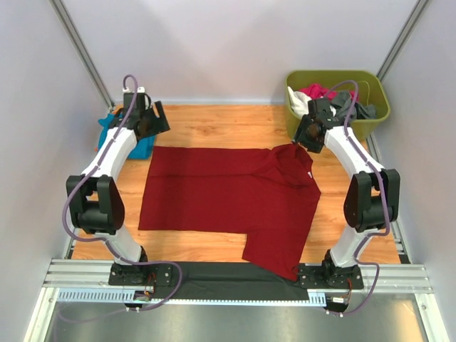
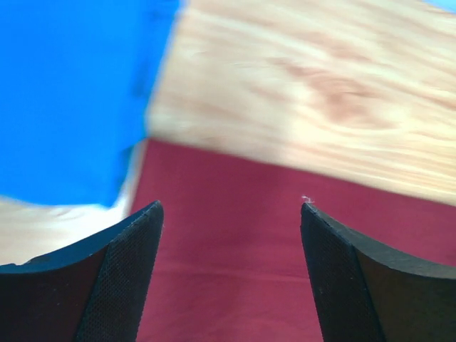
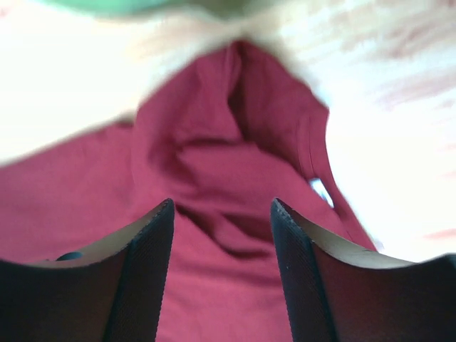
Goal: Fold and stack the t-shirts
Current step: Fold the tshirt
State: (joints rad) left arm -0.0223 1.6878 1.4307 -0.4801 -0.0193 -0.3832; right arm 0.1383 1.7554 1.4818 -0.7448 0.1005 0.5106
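The large dark red t-shirt (image 1: 228, 196) lies spread on the wooden table, its right part bunched near the collar, with a small white label (image 1: 311, 175). The teal-blue t-shirt (image 1: 117, 135) lies folded at the far left, partly under my left arm. My left gripper (image 1: 158, 120) is open and empty above the red shirt's far left corner; the left wrist view shows red cloth (image 2: 235, 256) between the fingers and blue cloth (image 2: 71, 92) beside it. My right gripper (image 1: 303, 137) is open and empty over the bunched collar (image 3: 235, 142).
An olive-green bin (image 1: 338, 100) at the far right holds pink, white and dark grey garments. White walls close in left and right. A dark cloth (image 1: 228, 281) lies over the near table edge between the arm bases.
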